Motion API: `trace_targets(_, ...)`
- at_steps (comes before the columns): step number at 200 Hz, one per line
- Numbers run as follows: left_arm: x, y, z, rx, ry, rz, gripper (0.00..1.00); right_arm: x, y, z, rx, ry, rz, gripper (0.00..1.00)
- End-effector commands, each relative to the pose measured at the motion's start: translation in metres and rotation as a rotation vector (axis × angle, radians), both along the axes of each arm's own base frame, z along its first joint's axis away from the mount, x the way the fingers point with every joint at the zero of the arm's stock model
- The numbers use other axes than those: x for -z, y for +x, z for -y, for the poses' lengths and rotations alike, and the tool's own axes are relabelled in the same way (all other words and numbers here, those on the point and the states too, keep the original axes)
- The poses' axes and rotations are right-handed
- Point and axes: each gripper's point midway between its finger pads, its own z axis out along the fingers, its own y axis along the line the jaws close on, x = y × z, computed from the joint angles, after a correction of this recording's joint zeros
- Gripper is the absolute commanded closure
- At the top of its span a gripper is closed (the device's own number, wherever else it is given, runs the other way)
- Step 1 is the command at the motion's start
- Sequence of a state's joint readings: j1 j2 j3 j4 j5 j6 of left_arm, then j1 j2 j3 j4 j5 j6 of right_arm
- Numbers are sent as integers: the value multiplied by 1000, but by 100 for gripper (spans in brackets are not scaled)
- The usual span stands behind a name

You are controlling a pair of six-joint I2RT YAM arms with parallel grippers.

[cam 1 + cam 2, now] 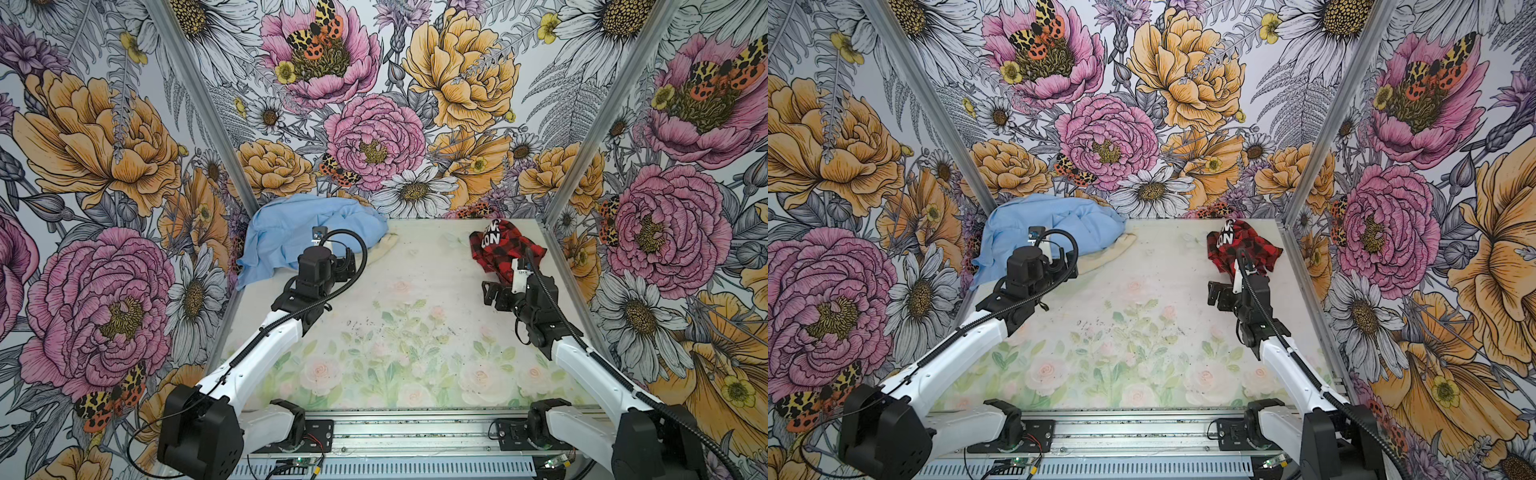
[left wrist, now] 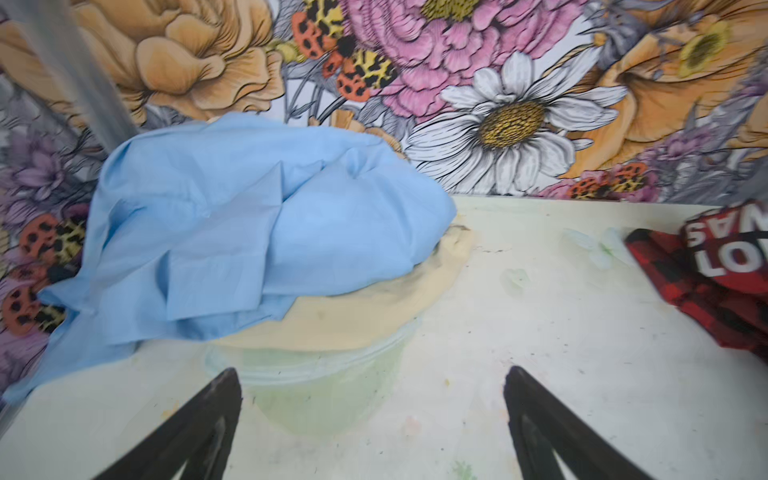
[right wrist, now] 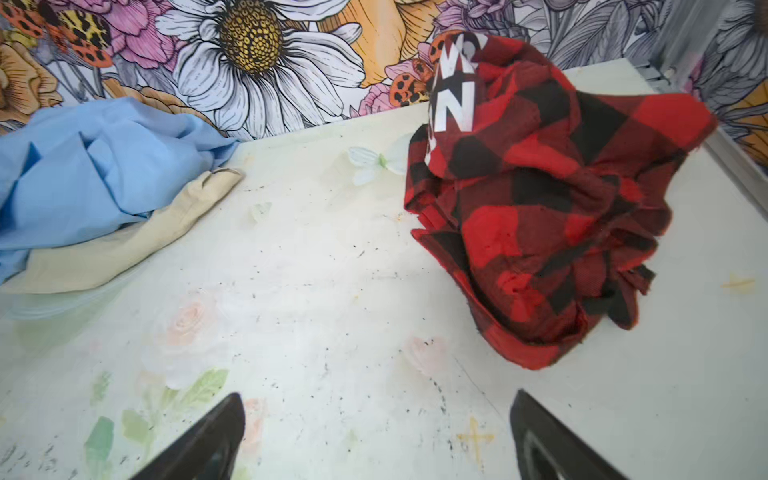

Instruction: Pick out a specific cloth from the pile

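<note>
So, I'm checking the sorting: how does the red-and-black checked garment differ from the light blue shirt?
The red-and-black checked garment is smaller and patterned, with white letters; the light blue shirt is larger and plain. The checked garment lies alone; the blue shirt covers a cream cloth. Both are crumpled.
</note>
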State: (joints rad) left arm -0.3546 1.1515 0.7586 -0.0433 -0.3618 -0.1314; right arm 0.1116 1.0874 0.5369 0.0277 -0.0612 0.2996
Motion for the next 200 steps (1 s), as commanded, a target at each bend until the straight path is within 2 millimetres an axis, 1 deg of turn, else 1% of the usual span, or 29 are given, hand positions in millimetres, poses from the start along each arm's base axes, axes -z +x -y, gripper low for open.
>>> trace_targets(1, 10, -16, -48, -211, 103, 173, 1, -17, 12, 21, 89, -82, 138, 1)
trace_targets(9, 19, -23, -59, -243, 144, 202, 1, -19, 9, 30, 126, -90, 152, 0)
trace_targets(21, 36, -27, -72, -257, 179, 213, 1, -23, 4, 41, 171, -138, 190, 0)
trace_targets(36, 59, -25, -86, -252, 140, 217, 1, -28, -4, 56, 239, -185, 248, 1)
trace_targets(39, 65, -24, -86, -238, 129, 215, 1, -25, -7, 58, 245, -193, 261, 1)
trace_targets(49, 60, -20, -89, -234, 115, 270, 1, -20, -13, 64, 272, -207, 317, 0)
trace_targets(58, 59, -18, -82, -176, 125, 294, 1, -14, -17, 67, 287, -210, 347, 0)
trace_targets(65, 58, -16, -81, -164, 136, 309, 1, -10, -17, 69, 291, -209, 357, 1)
trace_targets(79, 67, -13, -85, -156, 131, 317, 1, -6, -12, 72, 281, -201, 346, 0)
trace_targets(90, 75, -7, -92, -175, 107, 338, 1, -3, -8, 76, 279, -183, 345, 1)
trace_targets(96, 83, -4, -96, -186, 95, 326, 1, -3, -7, 80, 289, -167, 359, 0)
trace_targets(105, 82, -3, -99, -196, 94, 344, 1, 1, -6, 87, 307, -146, 367, 1)
trace_targets(111, 82, -5, -99, -198, 84, 331, 1, -1, -4, 90, 313, -128, 388, 0)
trace_targets(124, 86, -3, -102, -207, 79, 305, 1, -3, 4, 87, 267, -111, 405, 0)
trace_targets(138, 84, -1, -102, -210, 87, 316, 1, 2, 14, 80, 208, -117, 354, 1)
trace_targets(149, 86, 1, -100, -206, 90, 299, 1, 2, 20, 76, 179, -115, 344, 1)
trace_targets(165, 89, 10, -99, -221, 114, 252, 1, 2, 22, 75, 167, -127, 342, 1)
trace_targets(180, 90, 15, -102, -228, 106, 232, 1, -1, 18, 76, 176, -148, 377, 1)
trace_targets(200, 91, 15, -102, -227, 106, 231, 1, -2, 14, 91, 267, -159, 390, 0)
